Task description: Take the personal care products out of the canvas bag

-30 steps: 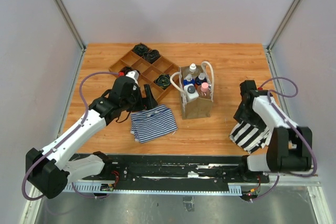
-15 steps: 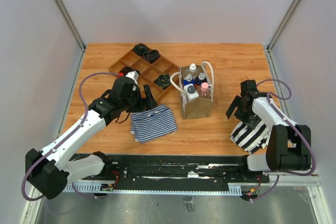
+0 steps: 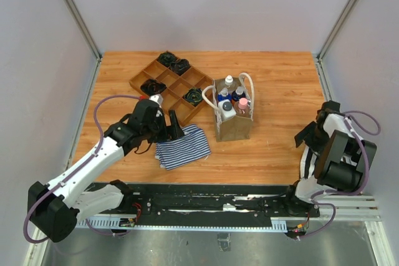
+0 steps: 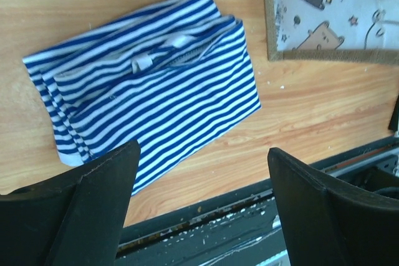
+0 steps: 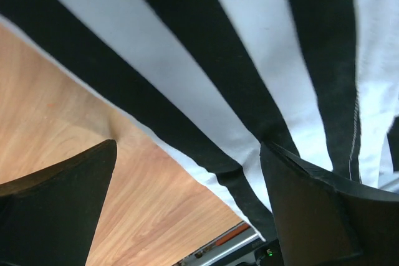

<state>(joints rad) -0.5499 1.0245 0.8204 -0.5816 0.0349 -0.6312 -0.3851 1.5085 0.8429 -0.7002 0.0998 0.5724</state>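
Observation:
The canvas bag [image 3: 234,126] stands upright mid-table with white rope handles. Inside it are the personal care products: a white bottle with a grey cap, two blue bottles [image 3: 222,97], a pink-capped bottle [image 3: 243,104] and a white-capped bottle [image 3: 229,81]. My left gripper [image 3: 176,126] is open and empty, left of the bag over a blue striped cloth [image 3: 184,146]. The left wrist view [image 4: 199,210] shows the bag's printed lower corner [image 4: 330,10]. My right gripper [image 3: 308,137] is open and empty far right of the bag; the right wrist view [image 5: 187,204] shows only cloth and table.
A wooden divided tray [image 3: 168,82] with black coiled items lies behind the left gripper. The blue striped cloth [image 4: 149,85] lies near the table's front edge. A black-and-white striped cloth [image 5: 249,60] lies under the right gripper, mostly hidden by the arm in the top view.
The right arm has swung back to the right, away from the bag, and now covers the black-and-white cloth. The left gripper has shifted slightly nearer, over the blue cloth.

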